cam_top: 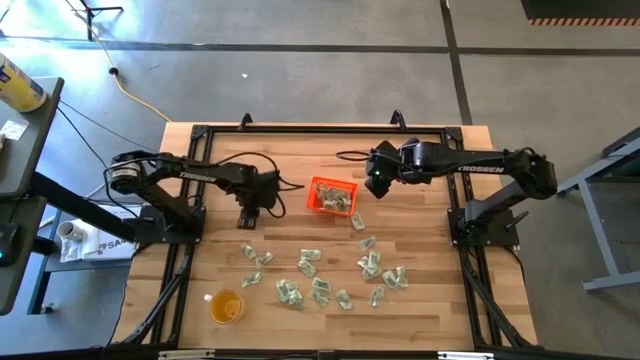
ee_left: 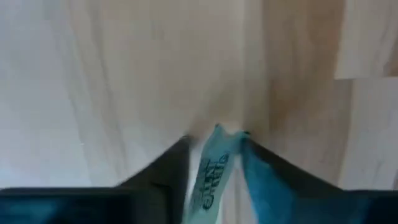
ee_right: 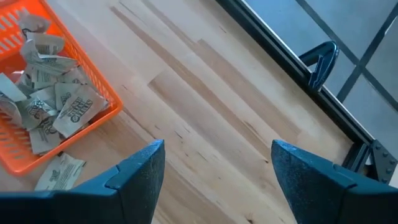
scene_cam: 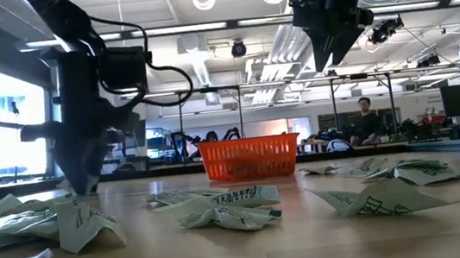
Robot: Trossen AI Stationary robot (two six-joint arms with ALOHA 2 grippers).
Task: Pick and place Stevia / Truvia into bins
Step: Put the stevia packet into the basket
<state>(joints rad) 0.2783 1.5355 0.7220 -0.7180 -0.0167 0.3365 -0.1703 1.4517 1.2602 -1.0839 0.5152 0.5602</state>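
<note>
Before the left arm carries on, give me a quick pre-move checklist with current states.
1. Sachet between the left gripper fingers: ok, though grip firmness cannot tell.
2. Left gripper low at the table, beside the orange bin: ok.
3. Bin has room: ok, sachets lie loosely inside.
4. Right gripper open, empty, raised beside the bin: ok.
5. Loose sachets left on the table: not ok, many remain.

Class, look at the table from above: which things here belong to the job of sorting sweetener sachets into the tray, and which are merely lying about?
Part of the job:
- small pale green and white paper sachets, scattered on the wooden table
- square orange plastic tray, already holding some sachets
- left gripper, one sachet between its fingers
- right gripper, open beside the tray

Lying about:
- round translucent yellow-orange cup
</note>
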